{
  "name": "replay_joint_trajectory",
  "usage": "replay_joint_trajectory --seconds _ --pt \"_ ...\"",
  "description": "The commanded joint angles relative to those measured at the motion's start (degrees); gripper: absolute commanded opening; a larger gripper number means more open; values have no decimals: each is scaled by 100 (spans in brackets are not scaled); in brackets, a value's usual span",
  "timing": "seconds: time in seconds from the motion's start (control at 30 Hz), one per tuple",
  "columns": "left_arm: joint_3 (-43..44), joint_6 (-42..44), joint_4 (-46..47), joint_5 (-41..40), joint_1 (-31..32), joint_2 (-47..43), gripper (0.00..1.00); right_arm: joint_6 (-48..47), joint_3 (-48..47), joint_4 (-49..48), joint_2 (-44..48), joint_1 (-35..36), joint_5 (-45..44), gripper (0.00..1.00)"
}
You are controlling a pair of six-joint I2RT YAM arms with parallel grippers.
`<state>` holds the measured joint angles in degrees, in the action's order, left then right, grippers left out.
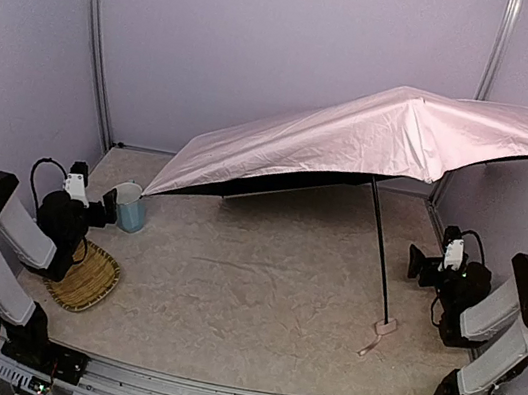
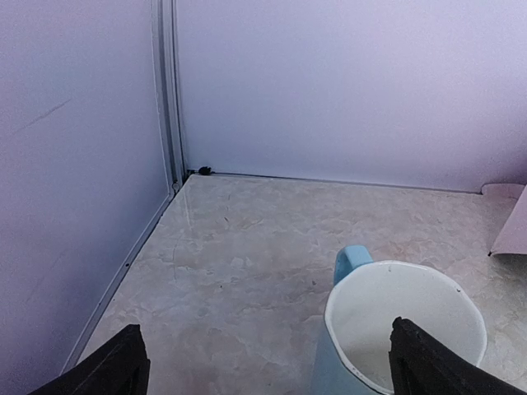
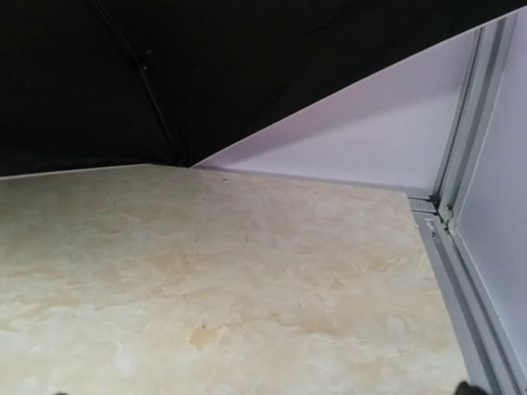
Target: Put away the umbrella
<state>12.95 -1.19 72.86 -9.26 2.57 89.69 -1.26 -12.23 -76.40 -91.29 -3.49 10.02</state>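
The umbrella (image 1: 375, 140) stands open on the desk (image 1: 257, 298), its handle (image 1: 385, 328) down. Left of it, a blue cup (image 1: 128, 207) sits right by the open left hand (image 1: 108, 207), near a woven tray (image 1: 86, 279). Right of the umbrella, the right hand (image 1: 418, 264) is open, empty.

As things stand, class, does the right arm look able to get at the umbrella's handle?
Probably yes. The handle rests on the table close beside the right arm, with nothing lying between them, and its fingers stand open.
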Motion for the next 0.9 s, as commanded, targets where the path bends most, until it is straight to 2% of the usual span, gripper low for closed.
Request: replay_joint_trajectory --seconds 0.0,0.13,0.2,0.27,0.33,0.37,0.43,0.47,0.53,0.63,0.73,0.87 --pt "136 -47 105 155 -85 -39 99 -15 -87 10 64 73 -61 100" --pt "139 -94 84 218 -135 -60 99 -19 -84 13 67 76 -66 100" --pt "134 -313 -32 -409 -151 -222 99 -24 -87 15 74 85 -73 100" --pt "293 -612 -786 -752 -237 -697 99 -23 -84 -16 76 85 -44 100" --pt "621 -788 -1654 -965 -314 -1122 99 10 -207 531 402 77 -134 100" --pt "748 -820 -1885 -1167 -329 -1291 99 38 -349 1161 710 73 -228 100" --pt "822 -804 -1897 -1657 -324 -1674 99 309 -893 2449 1359 70 -359 100" --pt "877 -838 -1976 -1814 -319 -1939 99 434 -1084 2903 1615 68 -153 100" --pt "1054 -895 -2240 -1806 -319 -2558 99 657 -1338 3572 2058 74 873 100" --pt "1589 -962 -2977 -1551 -243 -3126 99 1058 -1407 3906 2602 225 2274 99" --pt "2179 -797 -3961 -1725 162 -3537 99 1149 -1680 4556 2865 485 2785 100" --pt "2551 -599 -4471 -1563 996 -4183 94 985 -2467 5622 2706 958 3047 100"
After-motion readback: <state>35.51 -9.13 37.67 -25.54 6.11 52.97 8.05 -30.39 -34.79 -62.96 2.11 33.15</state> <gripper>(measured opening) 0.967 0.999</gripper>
